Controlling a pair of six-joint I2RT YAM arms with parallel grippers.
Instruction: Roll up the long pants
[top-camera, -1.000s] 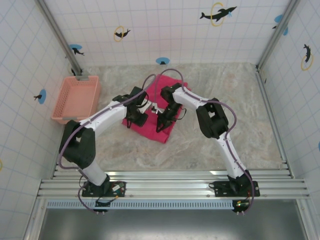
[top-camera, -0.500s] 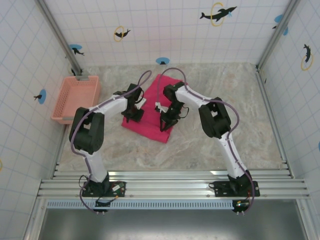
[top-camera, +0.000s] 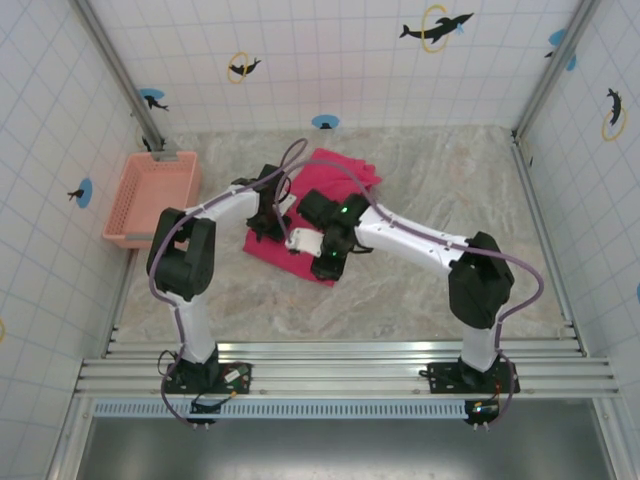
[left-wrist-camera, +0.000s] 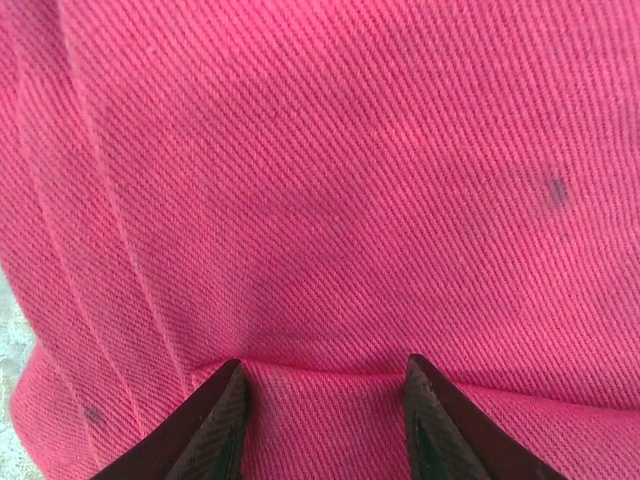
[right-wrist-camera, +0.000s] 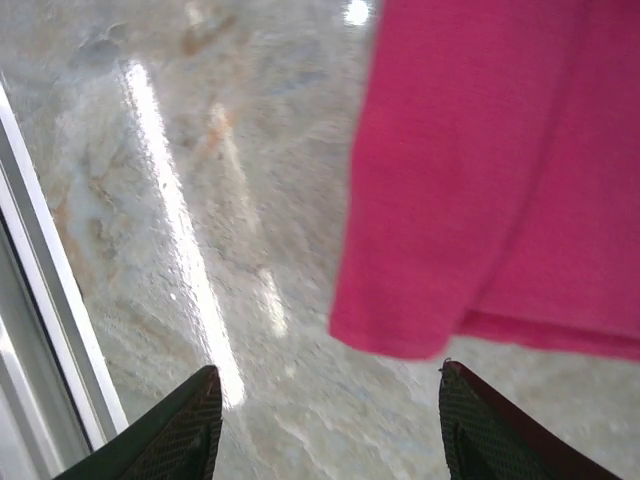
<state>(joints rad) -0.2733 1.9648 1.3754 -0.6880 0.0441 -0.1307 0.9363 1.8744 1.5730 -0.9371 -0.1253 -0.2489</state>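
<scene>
While the left end effector (top-camera: 268, 224) is resting part open on the left side of the long pants (top-camera: 340, 172), the right end effector (top-camera: 327, 265) is hovering at the garment's near corner, its fingers spread wide with nothing between them. The pants are lying folded into a narrow pink-red strip on the surface (top-camera: 450, 200), running from near the far edge toward the middle, a little left of centre. No rolled part is showing yet.

The left wrist view is showing cloth bulging into the gap between the two dark fingers (left-wrist-camera: 225, 420). That contact is probably anchoring the fabric so it is not sliding on the glossy surface. The right wrist view is showing the loose corner lying flat just ahead of the parted fingers, which appear to be lining up on the end where a roll would likely begin.

The salmon-pink lattice basket (top-camera: 160, 160) is sitting at the left edge, toward the far left corner, apart from the pants, with nothing visible inside it.
</scene>
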